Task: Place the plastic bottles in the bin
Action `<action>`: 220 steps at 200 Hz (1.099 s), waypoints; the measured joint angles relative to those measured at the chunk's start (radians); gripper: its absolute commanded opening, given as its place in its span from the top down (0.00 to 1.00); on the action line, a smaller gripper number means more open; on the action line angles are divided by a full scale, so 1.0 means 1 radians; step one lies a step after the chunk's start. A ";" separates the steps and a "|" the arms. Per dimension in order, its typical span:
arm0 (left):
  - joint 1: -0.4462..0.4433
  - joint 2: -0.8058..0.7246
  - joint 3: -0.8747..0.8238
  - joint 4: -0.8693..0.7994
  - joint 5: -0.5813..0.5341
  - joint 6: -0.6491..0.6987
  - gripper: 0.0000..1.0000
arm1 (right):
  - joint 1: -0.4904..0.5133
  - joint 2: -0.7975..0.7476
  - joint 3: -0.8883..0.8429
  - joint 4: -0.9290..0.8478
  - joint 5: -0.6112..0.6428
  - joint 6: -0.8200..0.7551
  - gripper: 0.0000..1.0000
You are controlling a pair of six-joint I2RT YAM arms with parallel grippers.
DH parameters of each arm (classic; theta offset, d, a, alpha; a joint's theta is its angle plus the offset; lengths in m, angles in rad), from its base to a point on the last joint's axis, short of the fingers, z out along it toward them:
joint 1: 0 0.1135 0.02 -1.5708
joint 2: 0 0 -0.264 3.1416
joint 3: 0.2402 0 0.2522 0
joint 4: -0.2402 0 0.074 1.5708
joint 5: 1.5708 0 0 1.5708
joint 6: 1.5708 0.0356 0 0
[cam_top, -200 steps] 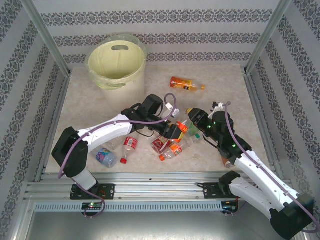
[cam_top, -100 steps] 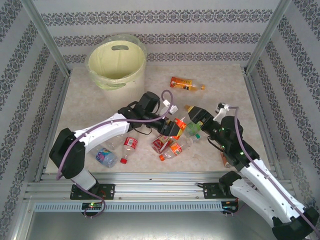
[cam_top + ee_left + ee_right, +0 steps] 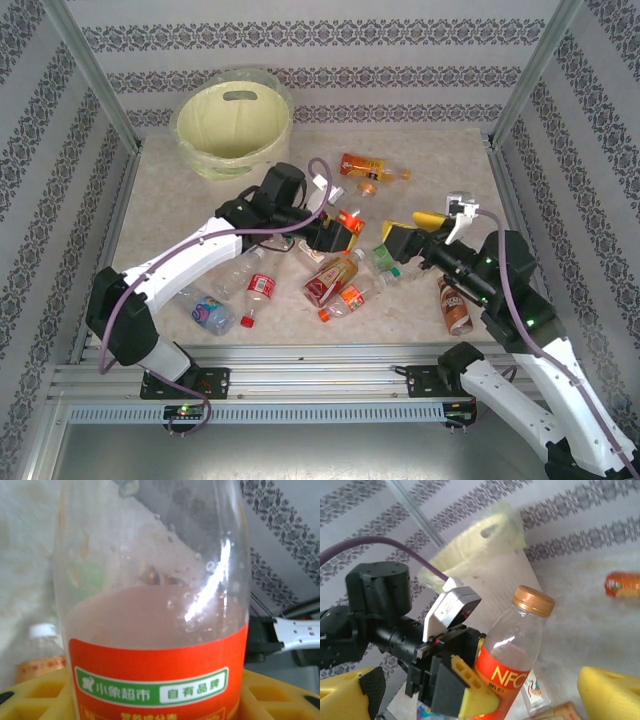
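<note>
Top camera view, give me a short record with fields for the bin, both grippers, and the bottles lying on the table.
bin: upright, far left corner of the table
left gripper: shut on orange-label bottle
right gripper: open, empty, facing the left gripper
lying on table: orange bottle far centre; red-label bottle near left; brown bottle near right; more bottles in between
</note>
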 measured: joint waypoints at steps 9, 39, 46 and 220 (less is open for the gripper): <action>0.002 -0.001 0.047 -0.030 -0.031 0.011 0.49 | 0.000 0.008 0.033 -0.010 -0.008 -0.034 0.02; 0.023 0.003 0.221 -0.162 -0.157 0.045 0.48 | 0.000 0.045 0.133 -0.034 -0.033 -0.132 0.02; 0.030 0.005 0.261 -0.190 -0.191 0.051 0.48 | 0.000 0.052 0.152 -0.037 -0.038 -0.149 0.02; 0.302 0.454 1.073 -0.649 -0.888 0.298 0.47 | 0.000 0.073 0.298 -0.145 -0.031 -0.260 0.02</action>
